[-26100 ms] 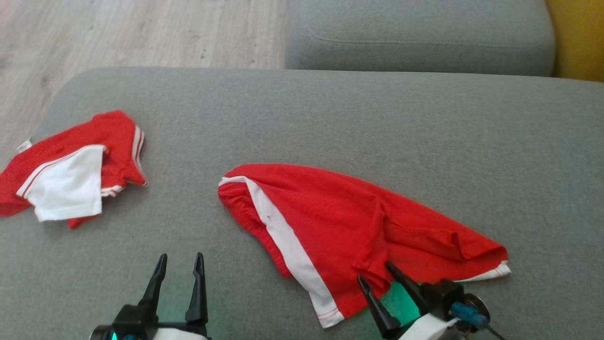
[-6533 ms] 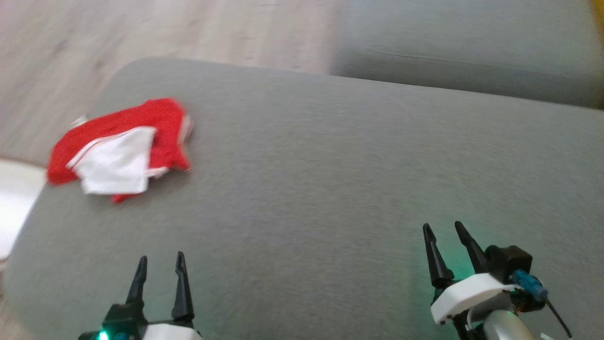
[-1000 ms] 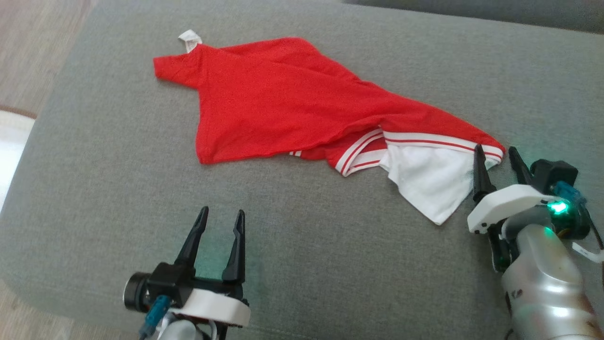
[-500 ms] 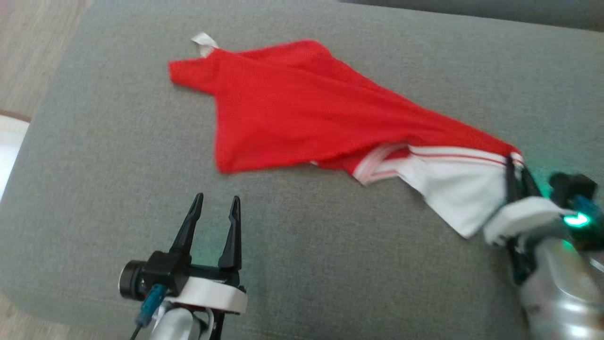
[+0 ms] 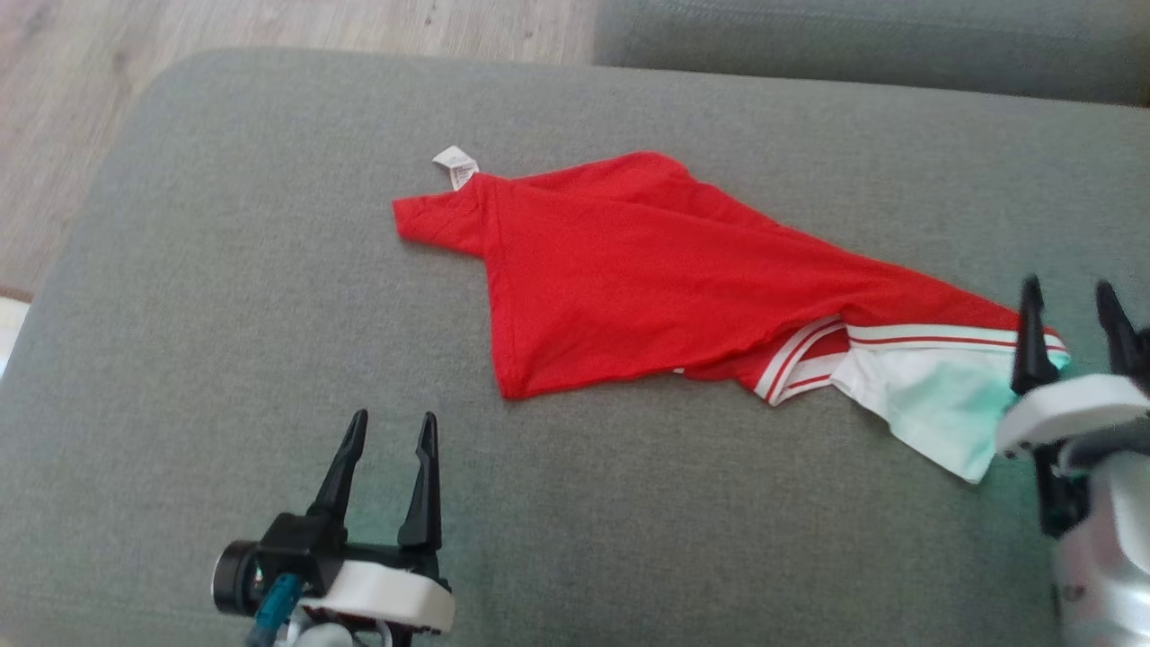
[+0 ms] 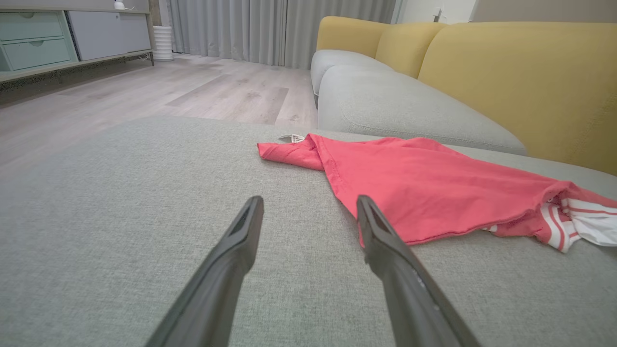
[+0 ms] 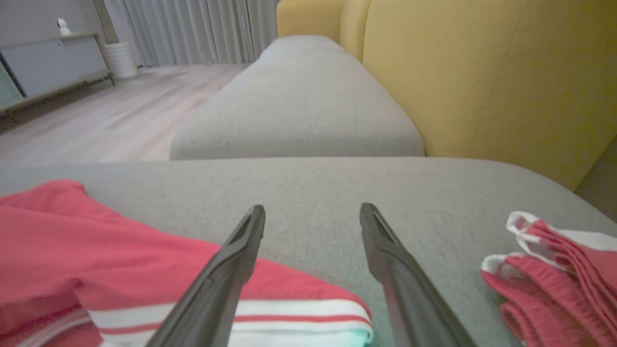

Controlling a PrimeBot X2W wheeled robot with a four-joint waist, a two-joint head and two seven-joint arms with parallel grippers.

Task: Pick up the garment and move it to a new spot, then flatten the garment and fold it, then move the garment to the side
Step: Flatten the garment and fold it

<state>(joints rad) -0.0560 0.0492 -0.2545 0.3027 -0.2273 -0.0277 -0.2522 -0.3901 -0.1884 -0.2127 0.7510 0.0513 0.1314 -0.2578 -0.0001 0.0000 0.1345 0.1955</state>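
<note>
Releasing noted. My left gripper [image 5: 393,431] stood spread over the sofa cushion [image 5: 225,314]; the garment [image 5: 629,279] lay stretched mid-cushion, unflattened; my right gripper [image 5: 1069,337], pinched on its white hem [image 5: 925,409] a moment earlier, stood spread at that hem. Relocation judged done; flattening due.

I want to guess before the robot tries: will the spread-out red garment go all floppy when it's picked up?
Probably floppy: the red garment lies creased and flat on the grey cushion, so a lifted corner would likely leave the rest hanging. It looks thin, so probably light. Pushed, it would likely bunch up rather than slide.
</note>
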